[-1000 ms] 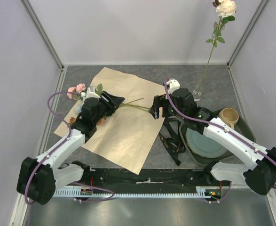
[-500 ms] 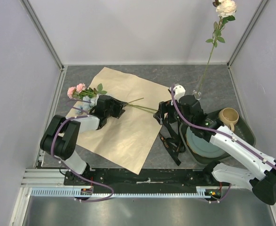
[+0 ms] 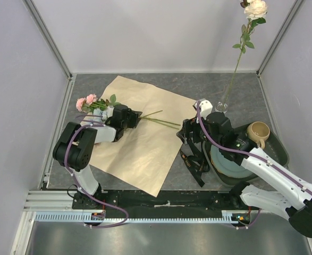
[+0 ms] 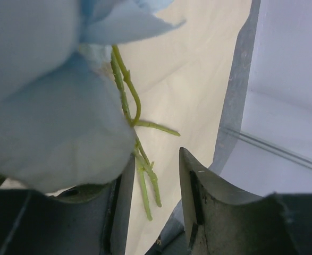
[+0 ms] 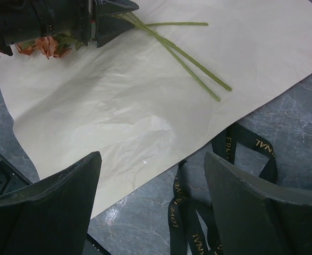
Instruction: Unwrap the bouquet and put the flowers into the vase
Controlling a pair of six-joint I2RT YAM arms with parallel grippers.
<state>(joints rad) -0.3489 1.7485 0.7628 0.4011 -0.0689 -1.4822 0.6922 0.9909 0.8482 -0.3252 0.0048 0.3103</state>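
Observation:
The kraft paper lies spread flat, so the bouquet is unwrapped. The flowers lie at its left edge, pink blooms outward and green stems pointing right. My left gripper straddles the stems just behind the blooms. In the left wrist view, thin stems lie beside one finger of my left gripper, with a gap left, so it is open. Pale blue blossoms fill that view. My right gripper hangs wide open over the paper's right edge. The vase holds one white rose.
The black ribbon with gold lettering lies loose on the table under the right gripper, showing as the ribbon in the right wrist view. A dark tray at the right carries a plate and a beige mug. Walls close in on three sides.
The left gripper's jaws have narrowed around the stems while it came down toward the table. The right gripper has drifted right and nearer, off the stem ends.

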